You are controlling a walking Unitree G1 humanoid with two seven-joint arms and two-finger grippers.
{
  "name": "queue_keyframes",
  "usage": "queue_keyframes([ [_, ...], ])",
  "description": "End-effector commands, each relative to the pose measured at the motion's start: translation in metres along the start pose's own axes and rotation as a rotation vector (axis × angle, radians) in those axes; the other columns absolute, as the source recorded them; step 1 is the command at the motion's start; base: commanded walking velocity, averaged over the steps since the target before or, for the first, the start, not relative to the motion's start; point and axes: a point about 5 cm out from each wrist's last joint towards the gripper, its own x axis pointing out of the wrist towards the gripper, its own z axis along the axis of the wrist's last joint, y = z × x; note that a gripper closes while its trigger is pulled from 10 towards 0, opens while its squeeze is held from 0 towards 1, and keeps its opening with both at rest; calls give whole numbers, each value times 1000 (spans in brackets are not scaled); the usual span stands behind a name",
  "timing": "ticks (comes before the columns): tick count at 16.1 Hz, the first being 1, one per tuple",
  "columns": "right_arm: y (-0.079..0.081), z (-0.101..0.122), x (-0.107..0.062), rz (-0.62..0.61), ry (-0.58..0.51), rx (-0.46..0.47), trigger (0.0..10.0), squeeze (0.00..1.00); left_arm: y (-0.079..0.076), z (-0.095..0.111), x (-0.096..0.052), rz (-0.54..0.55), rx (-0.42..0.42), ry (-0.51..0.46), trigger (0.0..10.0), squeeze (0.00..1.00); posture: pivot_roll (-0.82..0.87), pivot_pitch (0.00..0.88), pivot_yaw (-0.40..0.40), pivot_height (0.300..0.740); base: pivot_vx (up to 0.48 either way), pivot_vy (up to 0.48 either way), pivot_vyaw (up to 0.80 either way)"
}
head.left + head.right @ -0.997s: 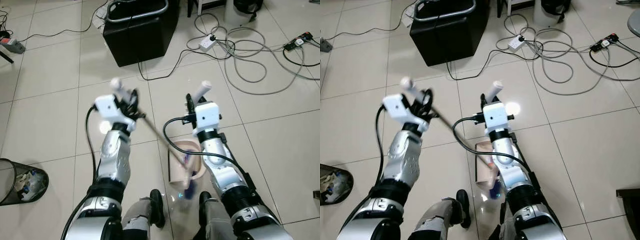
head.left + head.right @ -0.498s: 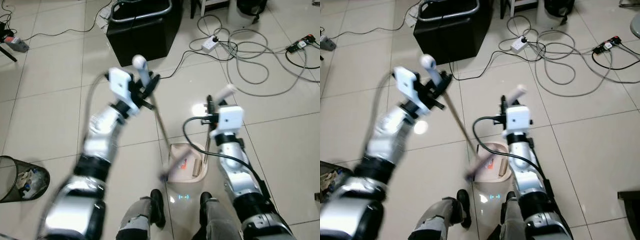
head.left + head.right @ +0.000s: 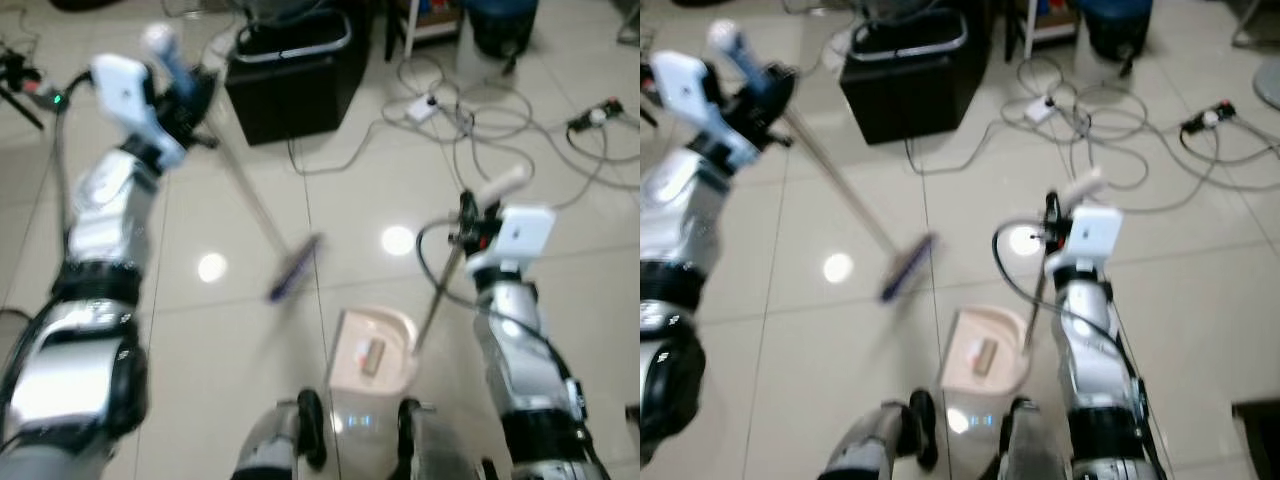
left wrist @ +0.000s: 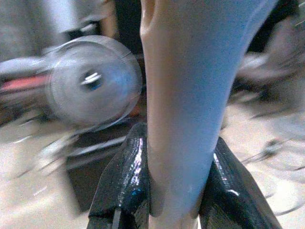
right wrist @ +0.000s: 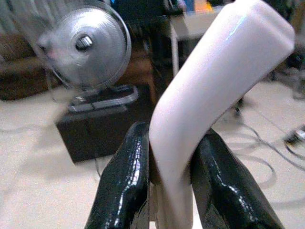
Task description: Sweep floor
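Note:
My left gripper (image 3: 185, 90) is raised at the upper left, shut on the pale handle of a broom (image 3: 245, 205). Its thin stick slants down to a purple brush head (image 3: 293, 267), which hangs over the tiles ahead of my feet. In the left wrist view the black fingers (image 4: 125, 176) clamp the broom handle (image 4: 183, 95). My right gripper (image 3: 470, 215) is shut on the pale handle of a dustpan (image 3: 368, 350). The pinkish pan rests on the floor by my feet with a small brown scrap (image 3: 372, 353) in it. In the right wrist view the fingers (image 5: 126, 176) grip the dustpan handle (image 5: 209, 100).
A black box (image 3: 290, 80) with a metal rim stands ahead, and a fan (image 5: 88, 45) sits beyond it. Grey cables (image 3: 470, 110) and power strips (image 3: 600, 115) lie on the tiles to the right. White tiled floor (image 3: 200, 330) lies in front.
My left arm has swung up and to the left, lifting the brush head away from the dustpan and forward. The camera has tilted up. The dustpan stays by my feet.

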Motion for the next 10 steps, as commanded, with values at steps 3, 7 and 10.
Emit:
queue_keyframes([
  [3,11,51,16,10,-140,98,10000,0,2,-55,-46,152,60,206,10000,0,-8,73,121,740,0,0,800],
  [7,13,71,24,-20,-137,245,10000,0,-13,-79,-81,280,160,284,10000,0,1,67,94,740,0,0,800],
  [10,10,86,32,-36,-151,308,10000,0,-27,-84,-103,319,139,293,10000,0,5,75,85,740,0,0,800],
])
